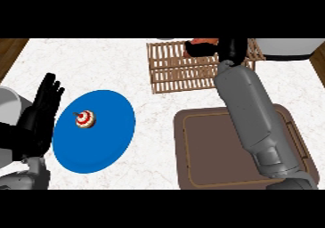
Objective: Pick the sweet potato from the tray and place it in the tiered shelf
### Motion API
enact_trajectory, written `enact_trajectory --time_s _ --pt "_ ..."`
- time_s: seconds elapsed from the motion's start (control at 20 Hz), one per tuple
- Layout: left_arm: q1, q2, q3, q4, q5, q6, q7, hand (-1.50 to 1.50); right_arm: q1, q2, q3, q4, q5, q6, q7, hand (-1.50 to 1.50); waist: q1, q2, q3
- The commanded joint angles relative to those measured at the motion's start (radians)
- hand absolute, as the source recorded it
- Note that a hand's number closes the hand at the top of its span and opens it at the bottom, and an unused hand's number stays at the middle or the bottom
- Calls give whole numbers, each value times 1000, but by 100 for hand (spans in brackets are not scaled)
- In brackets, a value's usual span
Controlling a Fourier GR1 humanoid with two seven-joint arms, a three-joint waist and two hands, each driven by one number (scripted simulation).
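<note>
Orange sweet potato (203, 42) sits beside my right hand (221, 48) on the tiered shelf (181, 71) at twelve o'clock. It seems firm, lumpy and middling-heavy; best held around its thick middle. Left hand (41, 111) rests open at nine o'clock.

White marbled counter (158, 107) with brown wooden floor (7, 53) beside it.
</note>
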State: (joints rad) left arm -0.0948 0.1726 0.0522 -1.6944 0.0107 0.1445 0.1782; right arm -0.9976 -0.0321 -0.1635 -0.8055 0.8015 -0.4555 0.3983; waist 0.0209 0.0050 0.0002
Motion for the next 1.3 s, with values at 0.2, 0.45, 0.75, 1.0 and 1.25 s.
enact_trajectory --time_s 0.2,0.45,0.75,1.0,1.25 --pt "26 -27 -13 1 -21 2 -10 0 -64 -26 -53 110 -118 34 -142 -150 -8 -2 0" --pt "-10 23 40 -25 17 -31 39 0 -67 -64 -113 58 -216 45 -233 -150 -11 -3 0" --pt "-43 8 57 68 6 -21 -22 0 -26 -90 -144 -66 -264 10 -176 -150 -27 -6 0" --pt "84 -18 25 -17 -6 -20 -38 0 93 -165 -161 -259 -269 46 -20 -150 -40 -15 -1" --pt "78 -20 14 -57 -34 0 3 0 250 -256 -197 -522 -349 177 72 -150 -44 -16 0"
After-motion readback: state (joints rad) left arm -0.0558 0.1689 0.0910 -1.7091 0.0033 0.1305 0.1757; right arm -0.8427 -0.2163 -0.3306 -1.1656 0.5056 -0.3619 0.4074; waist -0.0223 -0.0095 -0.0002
